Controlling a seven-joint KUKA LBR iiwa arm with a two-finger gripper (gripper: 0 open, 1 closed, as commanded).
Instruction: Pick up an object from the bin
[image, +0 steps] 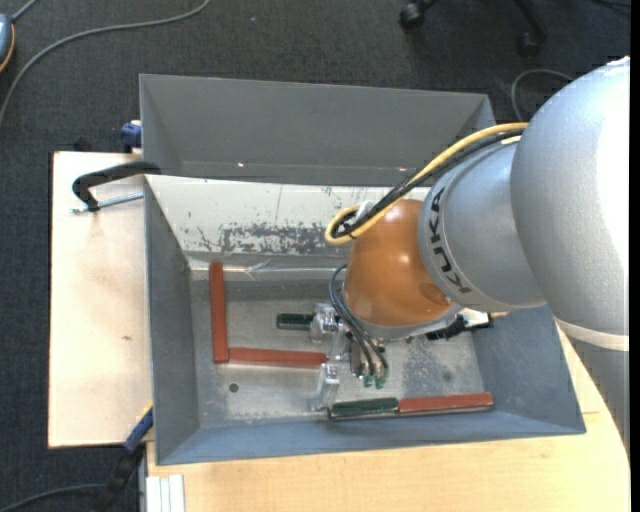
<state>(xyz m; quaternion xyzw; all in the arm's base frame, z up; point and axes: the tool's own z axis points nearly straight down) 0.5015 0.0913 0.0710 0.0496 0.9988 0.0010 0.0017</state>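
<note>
Tip of red L-shaped bar (270, 355) seemingly between end effector (328, 352) fingers.

Hand (328, 350) low in grey bin (168, 330), at one end of red L-shaped bar (218, 312)

The grey metal bin (170, 330) has sloping walls and a flat, speckled floor, and its far wall is scuffed with dark flecks. On the left of the floor a red-brown strip (218, 312) runs along the left wall and meets a second red-brown strip (275, 356) at its near end, the two forming an L, with a small dark green piece (294, 321) lying inside the angle near the middle of the floor. Along the foot of the near wall lies a dark green bar (363, 407), end to end with a red-brown bar (446, 403) on its right.
</note>
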